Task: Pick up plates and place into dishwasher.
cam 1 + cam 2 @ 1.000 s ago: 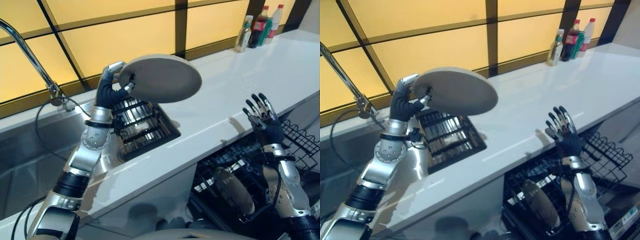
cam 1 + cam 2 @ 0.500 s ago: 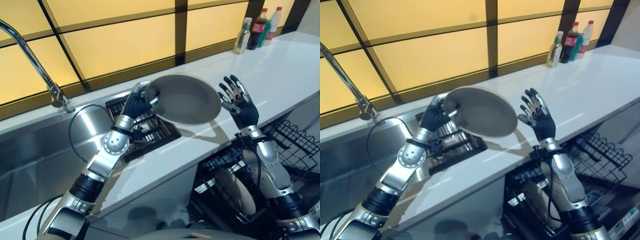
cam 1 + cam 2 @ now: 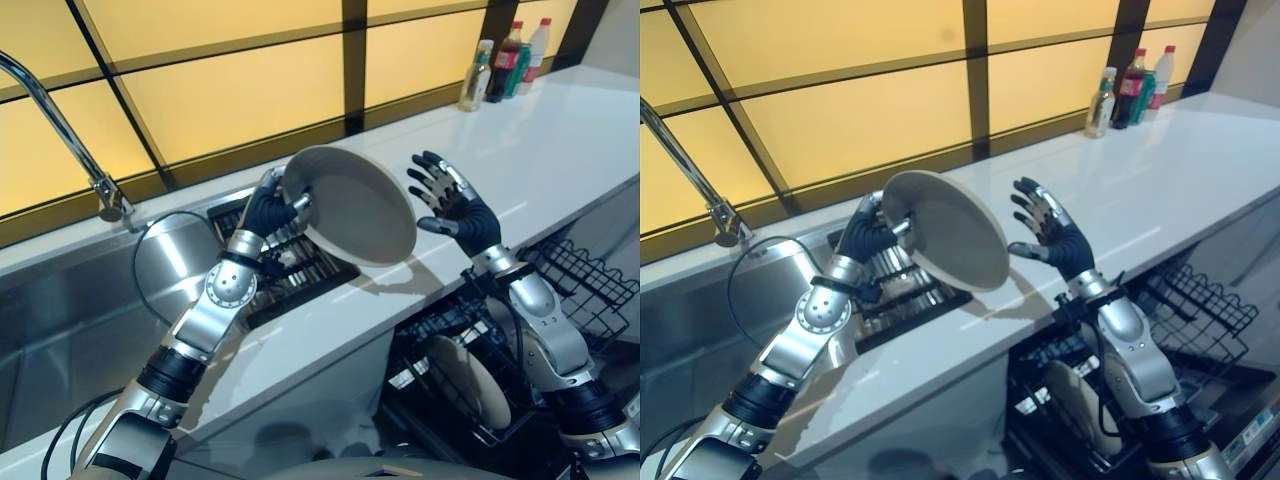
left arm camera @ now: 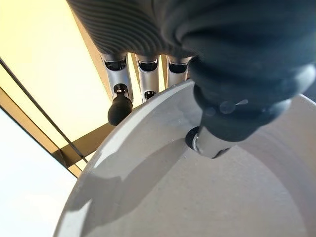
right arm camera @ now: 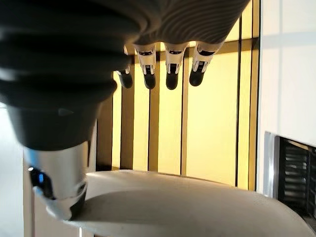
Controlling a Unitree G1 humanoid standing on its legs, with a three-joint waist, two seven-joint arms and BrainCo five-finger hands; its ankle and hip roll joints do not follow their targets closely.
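Note:
A round grey plate [image 3: 350, 203] is held up above the white counter [image 3: 520, 150], tilted on edge. My left hand [image 3: 268, 208] is shut on its left rim, thumb on the face and fingers [image 4: 120, 106] behind, as the left wrist view shows. My right hand [image 3: 455, 208] is open with spread fingers just right of the plate [image 3: 948, 228], its thumb [image 5: 59, 182] close to the rim [image 5: 187, 202]. Below the counter edge the dishwasher's black wire rack [image 3: 570, 290] stands pulled out, with another plate [image 3: 468, 382] upright in it.
A black drying rack [image 3: 290, 262] sits in the counter under the plate. A steel sink [image 3: 70, 310] with a tall tap [image 3: 60, 120] lies to the left. Several bottles [image 3: 505, 65] stand at the counter's far right by the yellow windows.
The left hand has tilted the plate more upright and lowered it slightly. The right hand has come closer to its right rim, still open.

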